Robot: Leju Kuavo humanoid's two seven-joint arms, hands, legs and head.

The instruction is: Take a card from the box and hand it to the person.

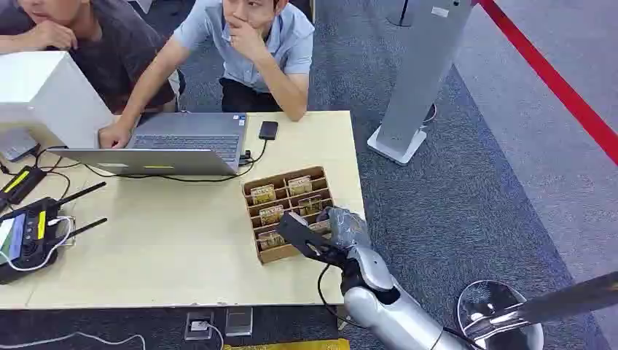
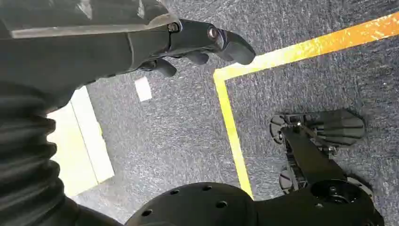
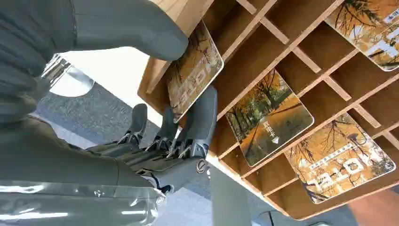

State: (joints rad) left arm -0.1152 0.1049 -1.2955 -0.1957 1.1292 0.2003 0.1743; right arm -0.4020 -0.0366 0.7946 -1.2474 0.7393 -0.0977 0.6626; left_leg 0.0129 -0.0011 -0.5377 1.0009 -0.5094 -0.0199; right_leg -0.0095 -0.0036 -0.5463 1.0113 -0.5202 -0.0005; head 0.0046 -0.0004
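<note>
1. The right hand (image 3: 155,117) comes up from the near table edge to the right-hand near corner of the box (image 1: 256,191). In the right wrist view its thick thumb lies on the printed face of a card (image 3: 195,70) and a dark finger lies against the card's back, so the hand pinches that card; the other fingers lie along the outside of the box wall.
2. The pinched card stands on edge in the corner compartment, tilted, its lower part down in the slot. Its long axis runs along the slot, parallel to the partition beside it, and its picture face is turned towards the thumb.
3. Other cards lean in neighbouring compartments, one (image 3: 269,115) just beside the held one and another (image 3: 341,162) further along the same row.
4. The left hand (image 2: 197,44) hangs over grey carpet with a yellow floor line (image 2: 230,122), fingers loosely apart and nothing in them.
5. The box sits on the pale wooden table (image 1: 182,248), towards its right side. A laptop (image 1: 182,142) and a phone (image 1: 268,130) lie beyond it, and two people lean on the far edge.
</note>
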